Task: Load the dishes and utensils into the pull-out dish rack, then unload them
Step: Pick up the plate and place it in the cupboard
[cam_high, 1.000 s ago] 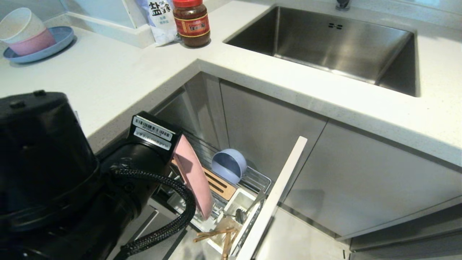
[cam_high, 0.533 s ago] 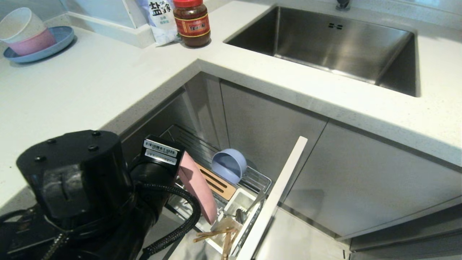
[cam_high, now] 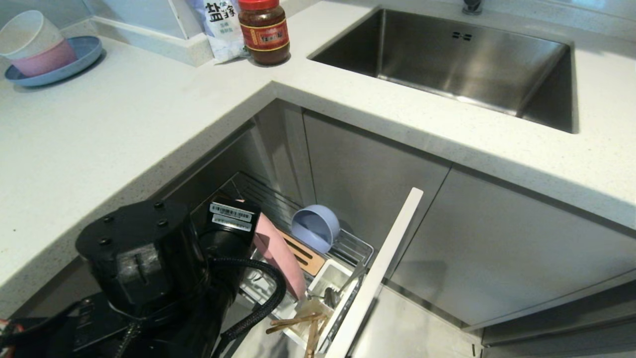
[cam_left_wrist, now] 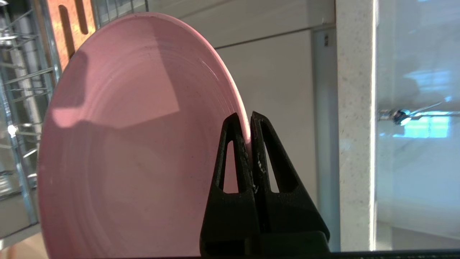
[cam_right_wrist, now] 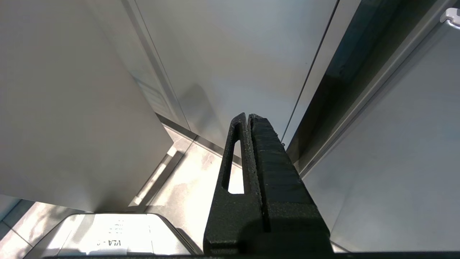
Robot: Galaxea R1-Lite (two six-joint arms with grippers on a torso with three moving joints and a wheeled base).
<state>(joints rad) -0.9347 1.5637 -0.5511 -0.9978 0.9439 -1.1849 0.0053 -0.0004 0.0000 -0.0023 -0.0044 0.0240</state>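
Note:
My left gripper (cam_left_wrist: 248, 118) is shut on the rim of the pale-pink plate (cam_left_wrist: 136, 144), which stands on edge. In the head view the plate (cam_high: 280, 256) hangs low over the pull-out dish rack (cam_high: 355, 248), just beside the slotted wooden block (cam_high: 304, 254). The blue-grey bowl (cam_high: 315, 228) lies on its side at the rack's far end. A steel spoon (cam_high: 332, 296) stands in the white utensil cup (cam_high: 328, 278), and wooden chopsticks (cam_high: 298, 323) stick out at the near end. My right gripper (cam_right_wrist: 248, 120) is shut and empty, parked low by the cabinet fronts.
The rack's pale grey front panel (cam_high: 382, 263) stands open to the right. On the counter sit a sauce jar (cam_high: 263, 30), a salt bag (cam_high: 221, 27) and stacked bowls on a blue plate (cam_high: 47, 52). The steel sink (cam_high: 447, 54) is at the back right.
My left arm has dropped lower and moved toward the rack, carrying the pink plate down closer to the wires. The right arm has not moved.

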